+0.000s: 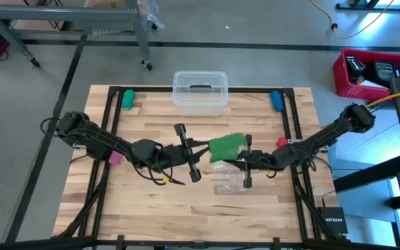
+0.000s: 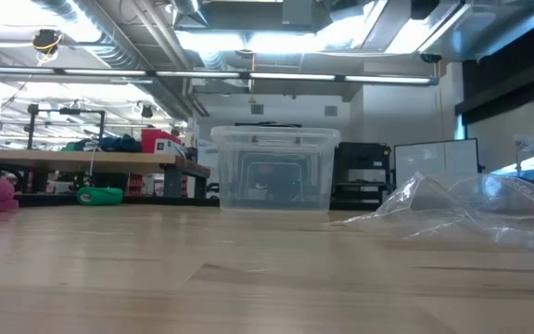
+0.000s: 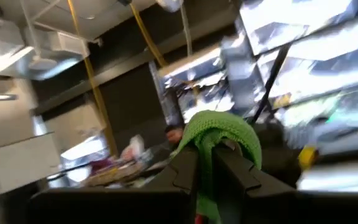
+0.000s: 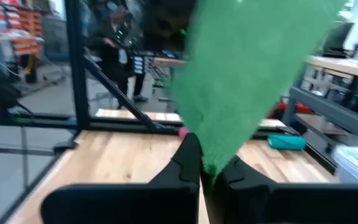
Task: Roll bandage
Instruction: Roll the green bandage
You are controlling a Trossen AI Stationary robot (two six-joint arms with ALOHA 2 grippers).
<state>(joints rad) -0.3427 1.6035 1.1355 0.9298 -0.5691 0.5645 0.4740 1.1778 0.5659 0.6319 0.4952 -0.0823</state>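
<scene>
Over the table [image 1: 151,208] both tools (level) pinch the bandage [image 1: 225,147].

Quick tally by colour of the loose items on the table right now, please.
Green: 2, the bandage pinched between the left tool and right tool, and a green cylinder
Blue: 1, a cylinder
Pink: 2, a roll and a piece
Clear: 2, a lidded bin and a plastic bag
Total: 7

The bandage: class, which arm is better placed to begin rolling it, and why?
Probably the left. Its gripper pinches a folded end of the bandage, ready to wind, while the right gripper grips the hanging part.
</scene>
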